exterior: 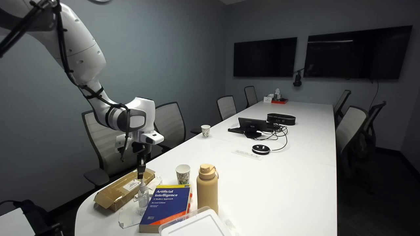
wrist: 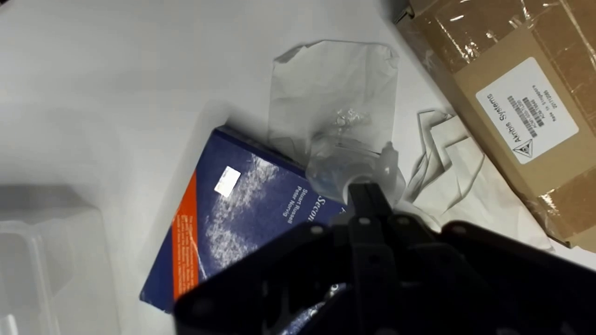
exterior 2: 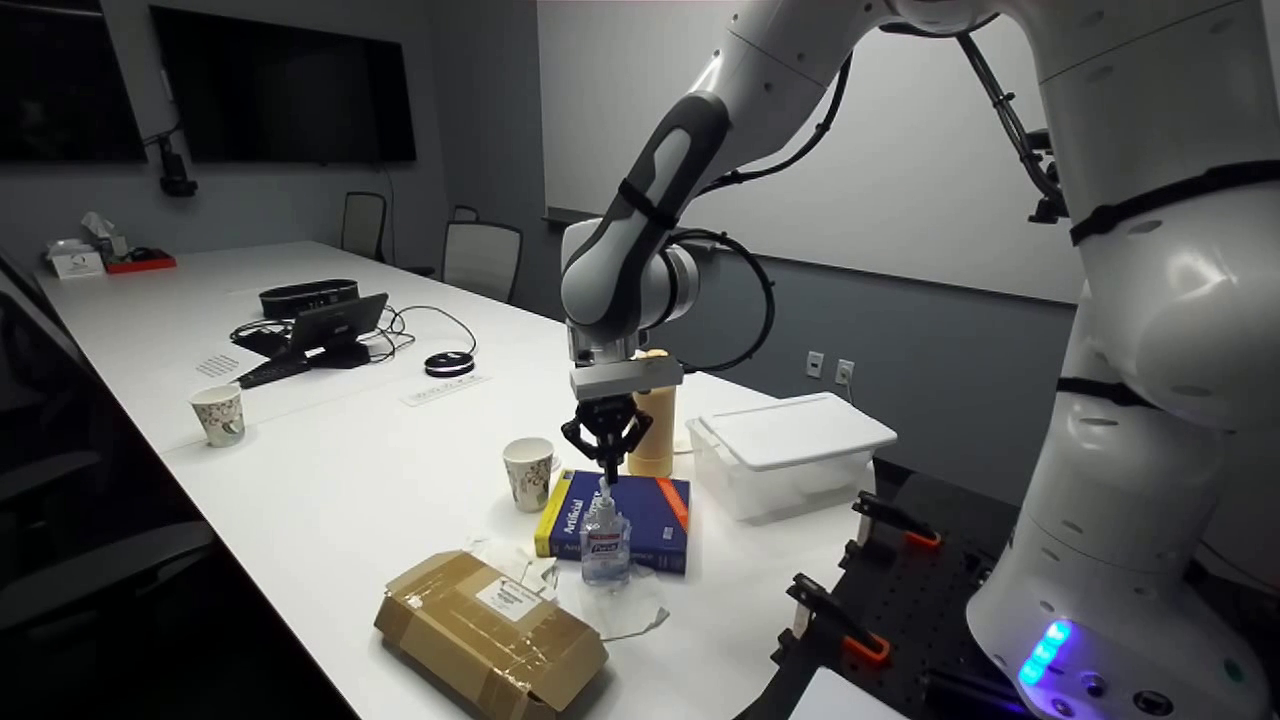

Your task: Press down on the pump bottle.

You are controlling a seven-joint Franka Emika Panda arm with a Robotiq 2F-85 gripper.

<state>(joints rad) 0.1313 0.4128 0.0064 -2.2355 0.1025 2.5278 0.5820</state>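
A clear pump bottle (exterior: 143, 199) stands upright between the blue book and the cardboard box; in an exterior view (exterior 2: 606, 555) its label faces the camera. In the wrist view the bottle (wrist: 326, 163) shows under the fingertips, its nozzle pointing away beside them. My gripper (exterior: 141, 176) points straight down over the pump head, and it shows so in an exterior view too (exterior 2: 612, 476). In the wrist view the fingers (wrist: 369, 187) are together with nothing between them. The tips are at or just above the pump top; I cannot tell if they touch. They hide part of the pump head.
A blue book (exterior 2: 650, 510) lies right beside the bottle. A cardboard box (exterior 2: 490, 635) is on the bottle's other side. Paper (wrist: 333, 83) lies under the bottle. A paper cup (exterior: 182, 173), a tan flask (exterior: 207, 193) and a lidded plastic bin (exterior 2: 790, 460) stand nearby.
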